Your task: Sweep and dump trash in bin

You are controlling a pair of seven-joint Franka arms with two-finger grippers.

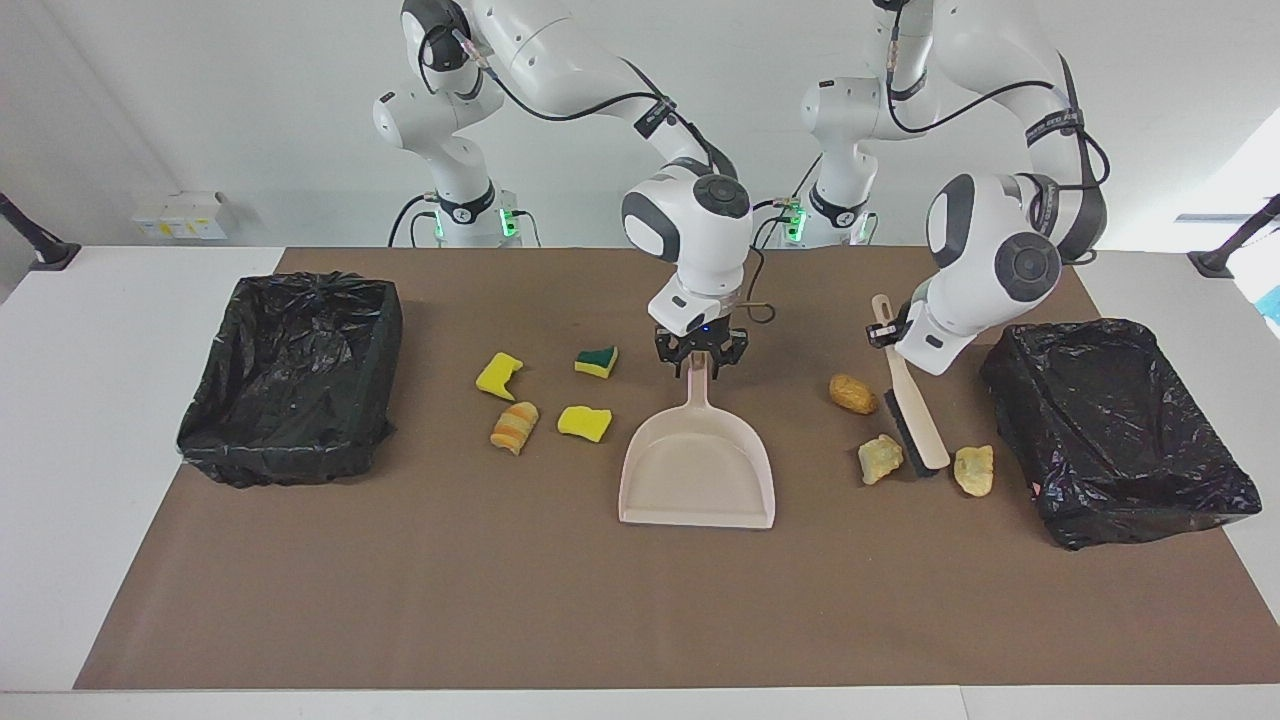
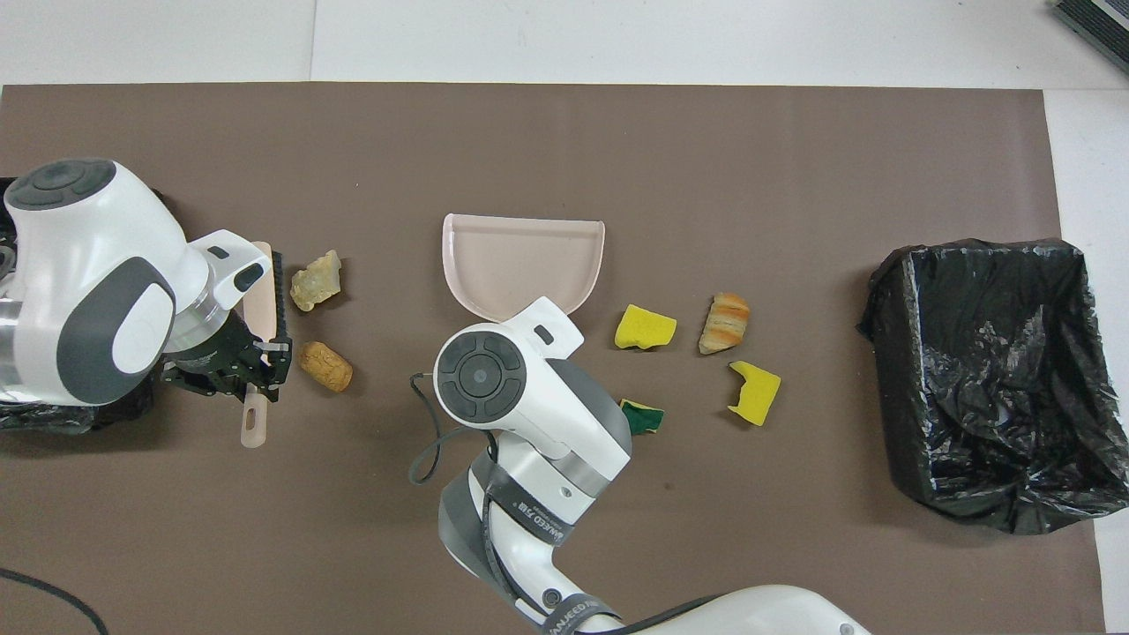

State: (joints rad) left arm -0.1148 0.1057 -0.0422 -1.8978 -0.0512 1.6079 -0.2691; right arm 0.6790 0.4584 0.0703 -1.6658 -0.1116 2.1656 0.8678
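Note:
The beige dustpan lies flat mid-table, its handle toward the robots. My right gripper sits at the handle's end, hidden under the wrist from overhead. My left gripper is shut on the beige brush, bristles down on the mat. One tan lump of trash touches the bristles, a second lies nearer the robots, and a third lies between brush and bin. Beside the dustpan toward the right arm's end lie three sponge pieces and a striped chunk.
A black-lined bin stands at the right arm's end of the brown mat. Another black-lined bin stands at the left arm's end, mostly covered by the left arm from overhead. White table borders the mat.

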